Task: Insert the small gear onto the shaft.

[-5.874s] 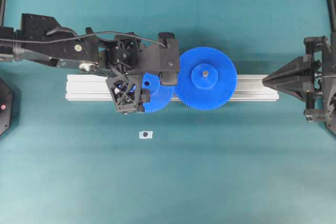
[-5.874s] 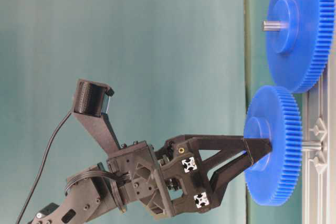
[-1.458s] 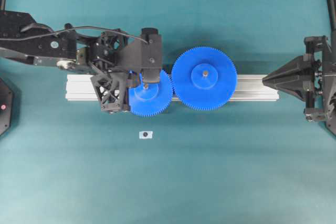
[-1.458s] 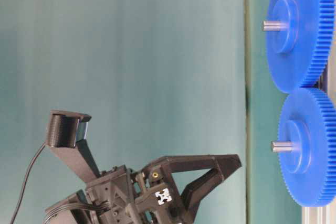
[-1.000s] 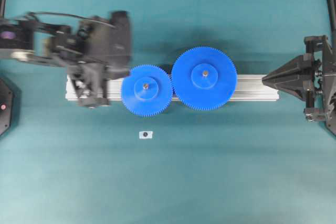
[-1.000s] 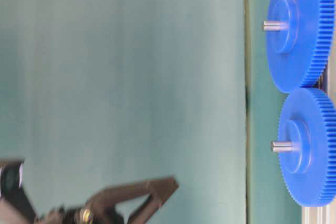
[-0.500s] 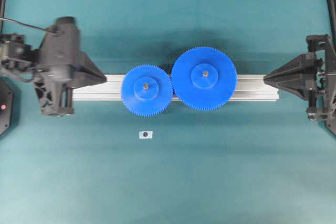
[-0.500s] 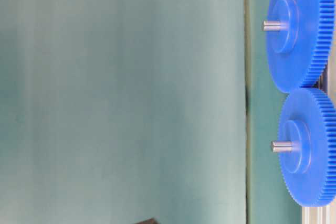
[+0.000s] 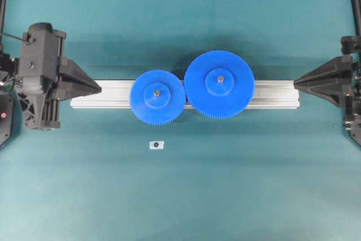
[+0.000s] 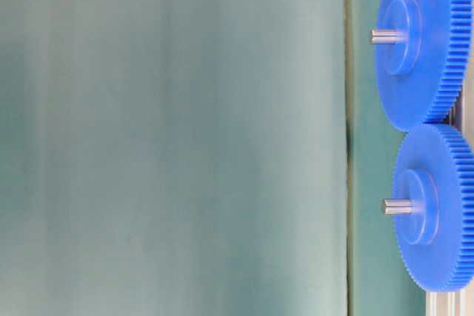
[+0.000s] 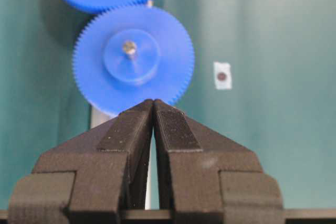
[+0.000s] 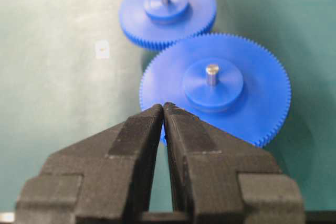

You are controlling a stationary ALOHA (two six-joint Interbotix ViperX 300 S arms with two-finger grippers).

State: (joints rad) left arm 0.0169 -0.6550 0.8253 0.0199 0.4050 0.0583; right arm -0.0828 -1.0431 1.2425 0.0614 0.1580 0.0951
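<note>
Small gear (image 9: 157,97): blue toothed plastic disc with a raised round hub; lies flat on the rail, seated over the shaft, at 9 o'clock of the big gear, teeth meeting.
Shaft (image 9: 156,91): thin grey metal pin standing up through the hub; its tip shows above the hub in the table-level view (image 10: 397,206) and both wrist views.
Big gear (image 9: 220,84): wider blue disc of the same make, own pin through its hub, on the rail toward 3 o'clock.
Rail (image 9: 271,94): long grooved silver aluminium bar lying 9-to-3 across the overhead view, under both gears.
Tag (image 9: 156,145): small white patch with a dark dot, on the mat at 6 o'clock of the small gear, apart from it.
Mat (image 9: 180,196): teal cloth, faintly creased.
Left gripper (image 9: 99,88): at 9 o'clock, above the rail's end, well apart from the small gear; fingers pressed together, nothing between them.
Right gripper (image 9: 295,82): at 3 o'clock, tip by the rail's other end; fingers together at the tips, holding nothing.
</note>
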